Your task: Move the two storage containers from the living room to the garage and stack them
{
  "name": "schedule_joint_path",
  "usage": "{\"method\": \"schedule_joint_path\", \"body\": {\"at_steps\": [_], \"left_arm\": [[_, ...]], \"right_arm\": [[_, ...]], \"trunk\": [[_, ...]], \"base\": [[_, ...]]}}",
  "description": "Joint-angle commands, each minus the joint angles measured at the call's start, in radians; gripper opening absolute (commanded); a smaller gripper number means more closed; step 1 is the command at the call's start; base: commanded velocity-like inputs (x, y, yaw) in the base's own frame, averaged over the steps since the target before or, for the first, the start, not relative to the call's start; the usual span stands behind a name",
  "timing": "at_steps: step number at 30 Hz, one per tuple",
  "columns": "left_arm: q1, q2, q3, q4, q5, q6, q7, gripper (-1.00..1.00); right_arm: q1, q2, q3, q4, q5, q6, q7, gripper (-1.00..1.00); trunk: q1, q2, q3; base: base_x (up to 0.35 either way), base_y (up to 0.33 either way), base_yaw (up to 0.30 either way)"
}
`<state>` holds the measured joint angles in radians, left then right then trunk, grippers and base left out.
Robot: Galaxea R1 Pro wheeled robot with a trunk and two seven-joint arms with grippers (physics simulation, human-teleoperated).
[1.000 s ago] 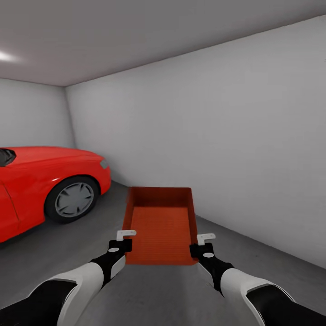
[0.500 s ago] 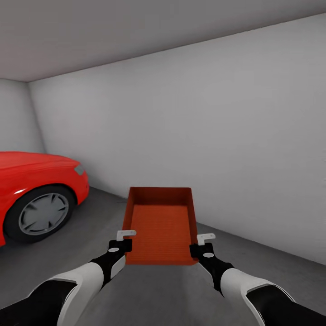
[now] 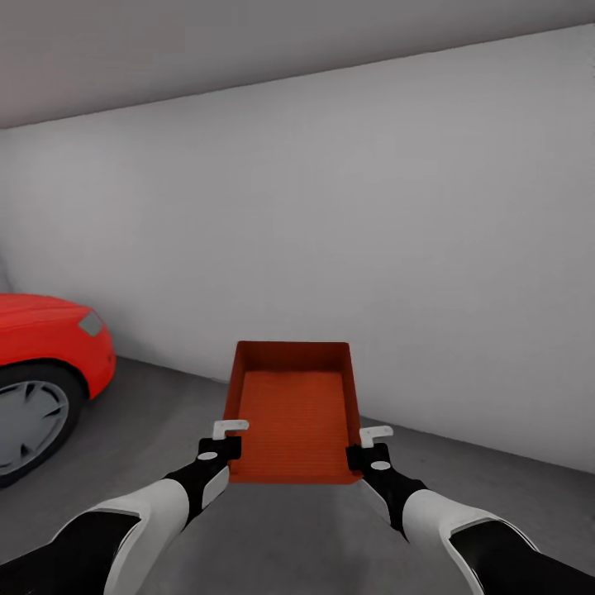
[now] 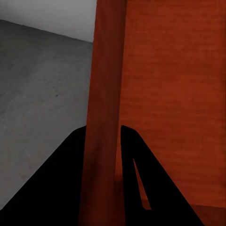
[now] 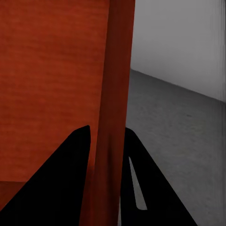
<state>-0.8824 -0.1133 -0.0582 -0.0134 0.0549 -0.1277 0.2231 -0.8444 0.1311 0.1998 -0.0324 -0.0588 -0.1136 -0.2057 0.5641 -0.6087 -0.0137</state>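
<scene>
One orange-red open-top storage container [image 3: 293,409] is held level in front of me, above the dark grey garage floor [image 3: 149,446]. My left gripper [image 3: 221,446] is shut on its left wall near the close corner, and my right gripper [image 3: 368,450] is shut on its right wall. In the left wrist view the container wall [image 4: 106,94] runs between the two black fingers [image 4: 70,174]. The right wrist view has the other wall [image 5: 115,94] pinched between its fingers [image 5: 66,174]. The container is empty.
A shiny red car [image 3: 41,355] with a grey-spoked wheel [image 3: 29,421] stands at the left. A plain light-grey wall [image 3: 372,248] runs across ahead, meeting the concrete floor just beyond the container. Bare floor lies below and to the right.
The whole view has swung to the right: the car has slid toward the left edge and the wall corner has left the picture. The container and both grippers keep their places relative to me.
</scene>
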Motion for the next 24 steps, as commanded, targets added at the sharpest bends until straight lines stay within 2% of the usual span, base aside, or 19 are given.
{"method": "schedule_joint_path", "body": {"at_steps": [1, 21, 24], "left_arm": [[-0.001, -0.002, 0.026, -0.014, 0.002, -0.02, 0.021, -1.0], [-0.001, -0.002, 0.026, -0.014, 0.002, -0.021, 0.021, -1.0], [-0.001, -0.002, 0.026, -0.014, 0.002, -0.021, 0.021, -1.0]], "right_arm": [[-0.001, 0.004, -0.002, 0.006, -0.026, -0.006, -0.008, -1.0], [-0.001, 0.004, -0.002, 0.006, -0.026, -0.006, -0.007, -1.0], [-0.001, 0.004, -0.002, 0.006, -0.026, -0.006, -0.008, -1.0]], "trunk": [[0.001, -0.001, -0.001], [0.001, -0.001, -0.001], [0.001, -0.001, -0.001]], "base": [[0.312, 0.187, -0.286], [0.312, 0.188, -0.285], [0.153, 0.095, -0.099]]}}
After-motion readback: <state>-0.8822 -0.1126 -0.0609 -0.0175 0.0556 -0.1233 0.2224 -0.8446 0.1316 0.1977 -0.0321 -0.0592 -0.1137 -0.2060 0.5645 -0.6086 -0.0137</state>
